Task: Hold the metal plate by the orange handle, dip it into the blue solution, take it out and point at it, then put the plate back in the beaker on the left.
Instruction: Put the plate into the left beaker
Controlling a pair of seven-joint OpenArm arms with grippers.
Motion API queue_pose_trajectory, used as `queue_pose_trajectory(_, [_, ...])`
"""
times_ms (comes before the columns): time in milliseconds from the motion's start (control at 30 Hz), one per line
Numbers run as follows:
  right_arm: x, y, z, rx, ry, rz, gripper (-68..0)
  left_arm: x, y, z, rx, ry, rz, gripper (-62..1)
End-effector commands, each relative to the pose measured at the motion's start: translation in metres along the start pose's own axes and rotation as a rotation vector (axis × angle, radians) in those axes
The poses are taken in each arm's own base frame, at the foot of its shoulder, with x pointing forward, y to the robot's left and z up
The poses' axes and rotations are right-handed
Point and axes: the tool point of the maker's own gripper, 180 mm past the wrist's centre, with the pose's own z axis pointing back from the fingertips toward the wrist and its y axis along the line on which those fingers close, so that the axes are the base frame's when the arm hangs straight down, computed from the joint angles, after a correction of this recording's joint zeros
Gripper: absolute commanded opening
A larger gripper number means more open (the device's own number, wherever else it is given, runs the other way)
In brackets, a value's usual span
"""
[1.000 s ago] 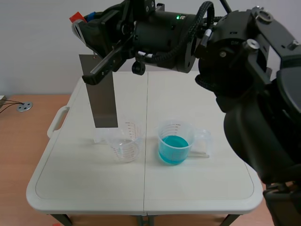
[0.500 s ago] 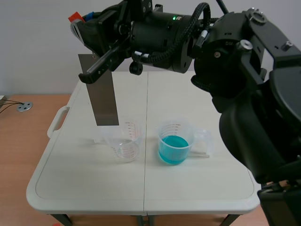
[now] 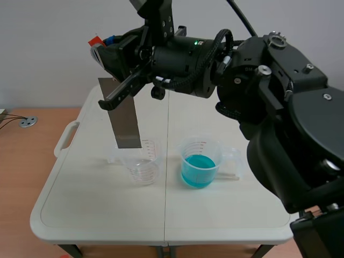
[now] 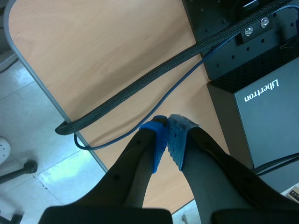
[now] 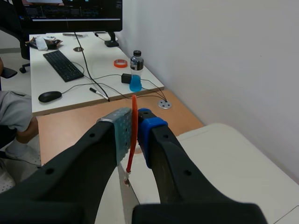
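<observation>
the right hand (image 3: 100,47), upper left of the frame, is clamped on the orange handle (image 5: 133,140), with the metal plate (image 3: 124,118) hanging below it. in the last second the plate has drifted right and dipped. its lower edge is now just over the clear beaker (image 3: 144,167), left of the blue solution (image 3: 198,171), so the return is likely starting. the left hand (image 4: 167,133) is closed and empty.

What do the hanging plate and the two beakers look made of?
The plate looks like metal: dull grey, thin, hanging straight. The left beaker and right beaker look like clear plastic: see-through walls with printed scale marks.
</observation>
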Motion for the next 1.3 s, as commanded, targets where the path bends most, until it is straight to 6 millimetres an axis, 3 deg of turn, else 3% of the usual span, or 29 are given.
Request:
queue_pose_trajectory(0, [0.015,-0.004,-0.003,0.001,-0.052,0.014,-66.4,0.001,-0.003,0.001,-0.009,-0.007,0.004,-59.0])
queue_pose_trajectory(767, [-0.023,-0.014,-0.005,-0.038,-0.04,-0.051,-66.4,-0.002,-0.003,0.001,-0.008,0.003,0.006,-59.0])
queue_pose_trajectory(1267, [-0.071,-0.012,-0.009,-0.067,0.021,-0.171,-66.4,-0.002,-0.003,0.001,-0.007,0.002,0.006,-59.0])
